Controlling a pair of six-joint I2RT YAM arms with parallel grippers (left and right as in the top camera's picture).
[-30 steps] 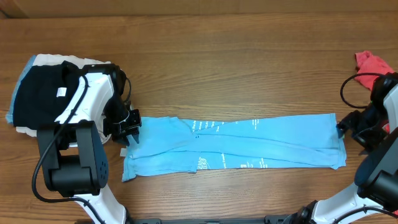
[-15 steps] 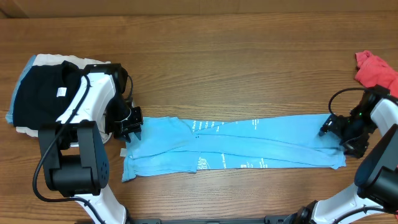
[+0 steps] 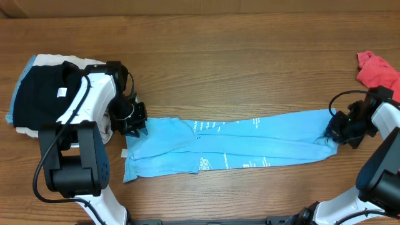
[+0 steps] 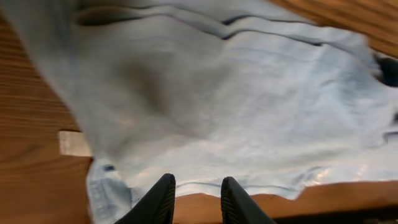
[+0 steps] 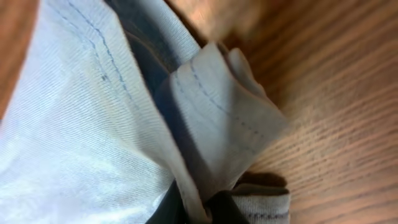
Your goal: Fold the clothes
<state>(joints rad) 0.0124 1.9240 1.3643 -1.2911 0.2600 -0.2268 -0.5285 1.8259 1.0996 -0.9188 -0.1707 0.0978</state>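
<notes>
The clothes are a light sky-blue T-shirt (image 3: 237, 145) folded into a long strip across the table, with small white print along its middle. My left gripper (image 3: 133, 127) stands at the strip's upper left corner. In the left wrist view its jaws (image 4: 196, 190) are a little apart, bare wood between them, and the shirt's hem (image 4: 236, 93) lies just past the tips. My right gripper (image 3: 334, 132) is at the strip's right end. There it is shut (image 5: 200, 202) on a bunched fold of the stitched hem (image 5: 211, 99), which stands up off the wood.
A stack of black and beige folded garments (image 3: 40, 94) lies at the far left behind the left arm. A coral-red garment (image 3: 375, 67) sits at the right edge. A small pale tag (image 4: 74, 143) lies on the wood beside the shirt's left end.
My right gripper came in leftward over the shirt's right end and closed on the hem, pulling that end into a bunch. The left gripper shifted slightly toward the shirt's corner.
</notes>
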